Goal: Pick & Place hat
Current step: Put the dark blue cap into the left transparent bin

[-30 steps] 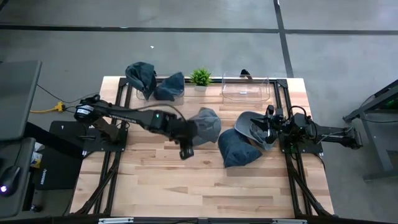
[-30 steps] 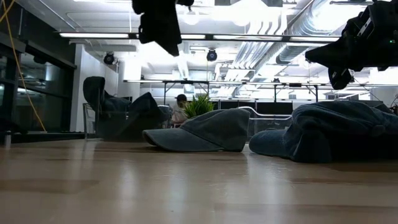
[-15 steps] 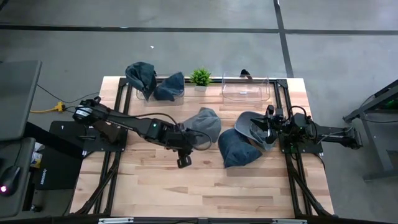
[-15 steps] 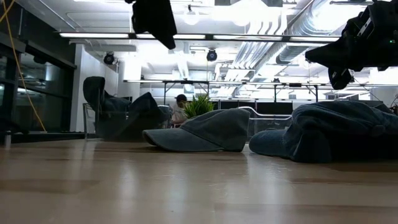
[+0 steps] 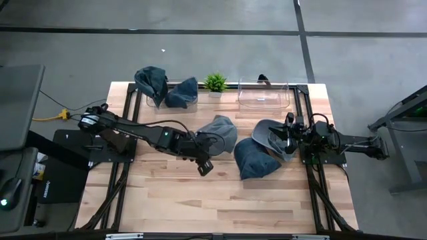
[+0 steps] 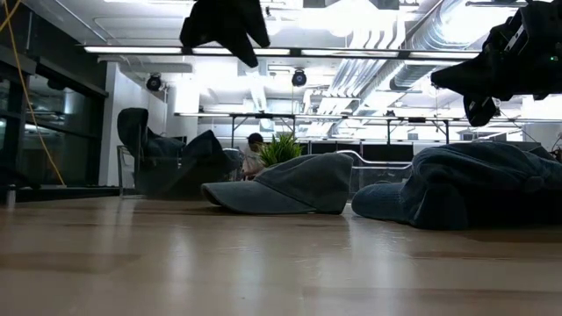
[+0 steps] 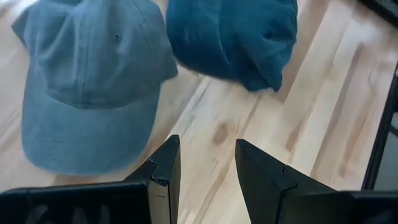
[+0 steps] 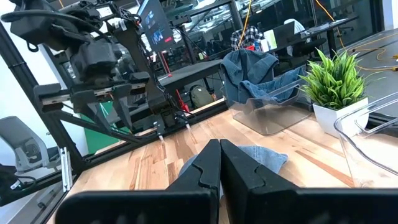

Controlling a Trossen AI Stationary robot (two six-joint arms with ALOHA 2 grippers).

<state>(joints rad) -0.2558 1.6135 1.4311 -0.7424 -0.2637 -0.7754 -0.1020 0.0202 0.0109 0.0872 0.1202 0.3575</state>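
Observation:
A light grey-blue cap (image 5: 220, 132) lies crown up at the table's middle, its brim flat on the wood (image 7: 93, 81) (image 6: 281, 184). Right of it lies a crumpled dark blue hat (image 5: 253, 159) (image 7: 233, 34) (image 6: 474, 195). A grey hat (image 5: 270, 133) lies beside that, toward the right. My left gripper (image 5: 205, 167) (image 7: 207, 146) (image 6: 226, 31) hovers open above bare wood, just on the near side of the cap. My right gripper (image 5: 288, 137) (image 8: 219, 146) (image 6: 492, 70) hangs shut above the grey hat.
At the far edge, a clear bin (image 5: 167, 99) on the left holds two more blue hats. A small potted plant (image 5: 215, 83) stands beside it, and another clear bin (image 5: 262, 97) sits to the right. Bare wood (image 5: 200, 200) spans the near half of the table.
My left gripper has barely shifted, only turned about its wrist. The hats and my right arm have kept still.

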